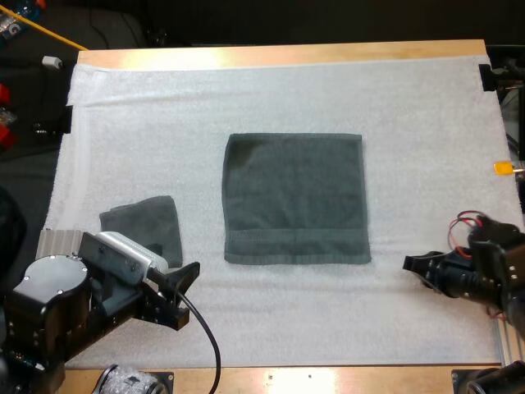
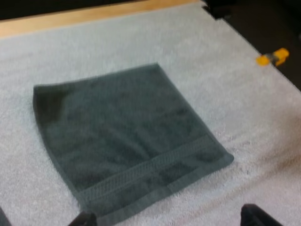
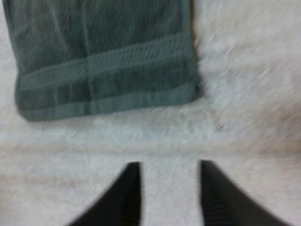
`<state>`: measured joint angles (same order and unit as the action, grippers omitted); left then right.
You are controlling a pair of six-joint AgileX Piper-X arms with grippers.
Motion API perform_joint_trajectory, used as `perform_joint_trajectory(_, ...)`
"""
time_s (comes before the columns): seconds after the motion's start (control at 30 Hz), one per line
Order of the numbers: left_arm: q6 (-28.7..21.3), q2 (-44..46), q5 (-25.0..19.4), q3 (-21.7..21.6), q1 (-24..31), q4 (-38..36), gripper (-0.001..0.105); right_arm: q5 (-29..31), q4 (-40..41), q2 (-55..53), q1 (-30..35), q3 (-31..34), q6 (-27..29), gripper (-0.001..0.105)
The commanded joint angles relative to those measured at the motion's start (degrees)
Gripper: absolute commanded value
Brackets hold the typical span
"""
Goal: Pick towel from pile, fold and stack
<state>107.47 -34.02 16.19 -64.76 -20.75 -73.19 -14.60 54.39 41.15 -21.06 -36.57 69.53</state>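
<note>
Seemingly the work is at an early or middle stage. One flat towel (image 1: 295, 197) lies spread and squared in the middle of the mat (image 1: 410, 123), its hemmed band along the near edge, smooth and without a visible fold started on it. A small towel (image 1: 148, 223) sits well to its left, close by the left arm. It looks doubled over into a compact shape, and I judge it to be either a finished piece or the start of the stack, though part of it is hidden behind the arm and I cannot tell how neat it is.

The left gripper (image 1: 182, 291) hovers near the flat towel's near left corner with its fingers wide apart and nothing between them. The right gripper (image 1: 413, 264) is well above bare mat just beside the near right corner, also parted and empty.

What remains, in my view, is to take the near corners, fold the flat towel over, and set it on the small one. No pile shows elsewhere on the counter (image 1: 287, 54).
</note>
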Motion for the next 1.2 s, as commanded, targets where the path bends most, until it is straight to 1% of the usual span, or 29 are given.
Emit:
perform_joint_trajectory(0.0,0.5,0.2,0.3,-0.4,0.1,-0.2,0.060,-2.3,-3.7,0.2,0.2,1.8,-2.3,0.054)
perform_joint_trajectory(0.07,0.5,0.2,0.3,-0.4,0.1,-0.3,0.060,-2.4,-6.7,0.7,0.2,4.2,-4.7,0.053)
perform_joint_trajectory(0.13,0.5,0.2,0.3,-0.4,0.1,-0.3,0.060,-2.4,-9.6,1.9,0.2,6.1,-6.6,0.047)
perform_joint_trajectory(0.2,0.5,0.2,0.3,-0.4,0.1,-0.3,0.060,-3.7,-13.6,4.1,0.1,8.4,-8.4,0.040)
perform_joint_trajectory(0.27,0.5,0.2,0.3,-0.4,0.1,-0.3,0.060,-4.1,-16.5,5.8,0.1,9.9,-9.5,0.037)
perform_joint_trajectory(0.37,0.5,0.2,0.3,-0.4,0.1,-0.3,0.060,-4.1,-20.7,9.4,0.1,11.0,-11.5,0.037)
perform_joint_trajectory(0.5,0.5,0.2,0.3,-0.4,0.1,-0.3,0.060,-5.4,-26.1,15.7,0.1,11.1,-12.4,0.037)
perform_joint_trajectory(0.6,0.5,0.2,0.3,-0.4,0.1,-0.3,0.060,-5.6,-28.9,20.1,0.1,11.1,-14.2,0.037)
perform_joint_trajectory(0.83,0.5,0.2,0.3,-0.4,0.1,-0.3,0.060,-6.5,-34.3,29.4,0.1,11.1,-15.9,0.037)
perform_joint_trajectory(0.97,0.5,0.2,0.3,-0.4,0.1,-0.3,0.060,-8.0,-39.4,33.9,-0.1,11.1,-18.8,0.037)
perform_joint_trajectory(1.17,0.5,0.2,0.3,-0.4,0.1,-0.3,0.060,-8.4,-47.1,39.4,-3.1,11.1,-24.2,0.037)
